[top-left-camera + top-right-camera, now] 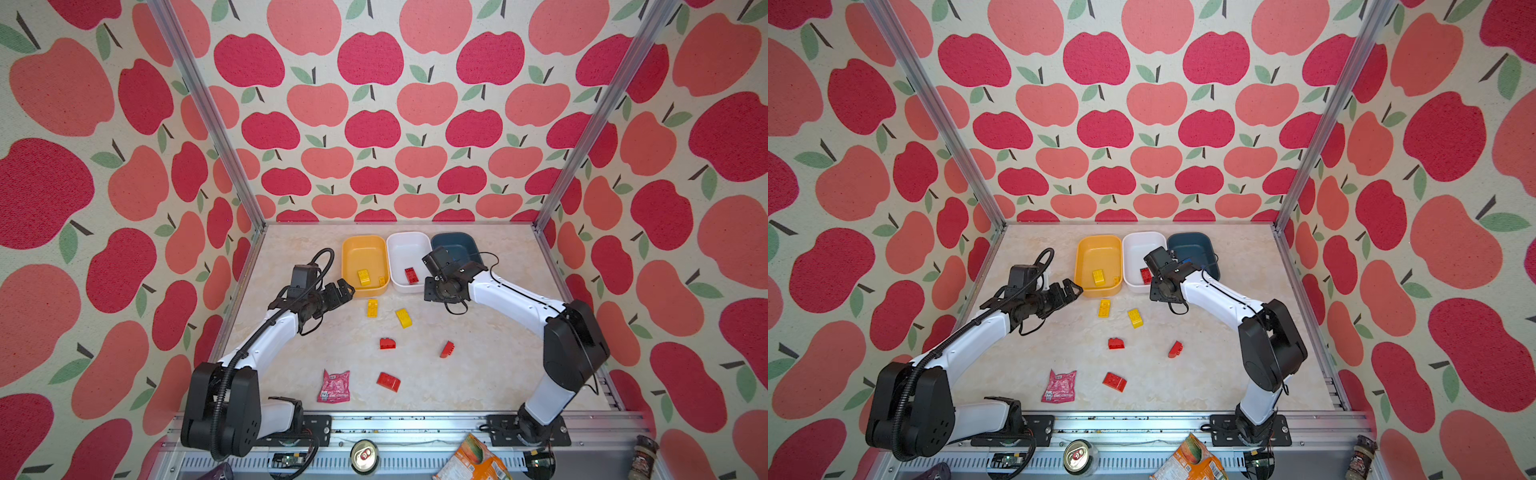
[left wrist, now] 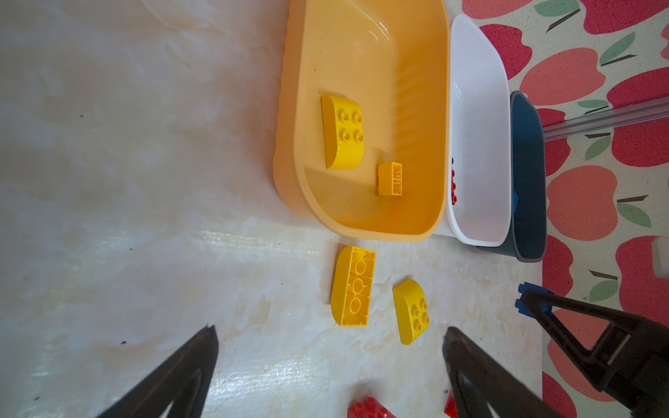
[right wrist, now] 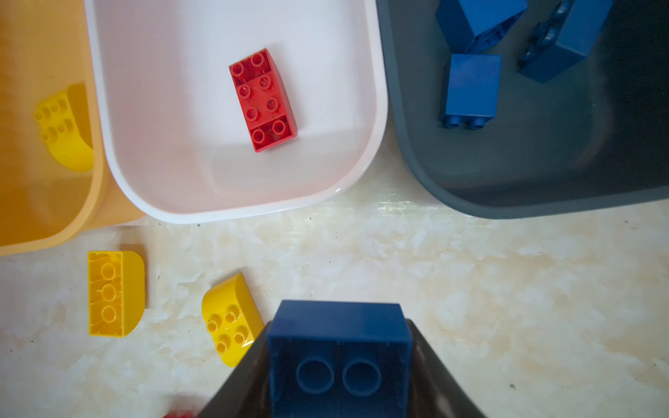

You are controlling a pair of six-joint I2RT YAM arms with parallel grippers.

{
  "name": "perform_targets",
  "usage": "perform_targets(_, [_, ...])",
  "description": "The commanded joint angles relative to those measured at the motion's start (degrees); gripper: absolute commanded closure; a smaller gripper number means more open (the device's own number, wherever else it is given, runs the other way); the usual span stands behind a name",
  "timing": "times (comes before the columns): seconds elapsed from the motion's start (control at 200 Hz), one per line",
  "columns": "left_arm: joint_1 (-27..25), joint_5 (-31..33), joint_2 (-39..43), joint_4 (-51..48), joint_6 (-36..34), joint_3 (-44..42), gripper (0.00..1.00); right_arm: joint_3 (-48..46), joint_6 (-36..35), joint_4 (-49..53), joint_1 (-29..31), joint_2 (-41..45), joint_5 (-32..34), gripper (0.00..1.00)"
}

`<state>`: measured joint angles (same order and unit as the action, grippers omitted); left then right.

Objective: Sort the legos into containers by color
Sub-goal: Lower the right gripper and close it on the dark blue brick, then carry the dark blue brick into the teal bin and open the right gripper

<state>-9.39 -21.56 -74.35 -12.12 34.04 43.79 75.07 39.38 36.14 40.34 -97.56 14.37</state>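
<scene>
Grips chunky dark-blue brick (image 3: 338, 325) in right gripper (image 3: 337, 362), hollow two-ring underside showing, above table (image 3: 506, 289) near blue-grey tub (image 3: 416, 173). Holds left gripper (image 1: 347, 289) wide open, empty, beside yellow tub (image 1: 365, 291).

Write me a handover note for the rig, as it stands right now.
Left tool: open, empty, beside the yellow tub.
Right tool: shut on a blue brick, over the table in front of the white tub and grey-blue tub.
Done: two yellow bricks in the yellow tub, one red brick in white, three blue bricks in grey-blue.
Left: drop the held brick; loose yellow bricks (two) and loose red bricks (three) on the table. Ignore the pink packet.
</scene>
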Motion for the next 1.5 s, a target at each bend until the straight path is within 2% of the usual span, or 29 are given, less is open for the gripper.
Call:
perform_targets(0.0, [0.3, -1.1, -0.9, 0.5, -0.1, 0.2, 0.01, 1.3, -2.8, 2.9, -2.8, 1.2, 1.7, 0.53])
perform_targets(0.26, [0.3, -0.8, -0.1, -0.3, -0.2, 0.3, 0.01, 4.3, -8.1, 0.6, -10.2, -0.9, 2.4, 0.53])
perform_targets(0.65, [0.2, -0.5, -0.1, -0.8, -0.3, 0.5, 0.01, 12.8, -13.2, -2.1, -18.8, -12.6, 0.7, 0.52])
perform_targets(1.141, [0.3, -0.3, -0.1, -1.2, -0.4, 0.3, 0.01, 29.0, -16.0, 0.4, -22.4, -26.8, 0.4, 0.52])
perform_targets(1.496, [0.3, -0.4, -0.3, -1.1, -0.6, 0.2, 0.01, 32.6, -16.0, 2.0, -22.6, -28.9, -1.1, 0.33])
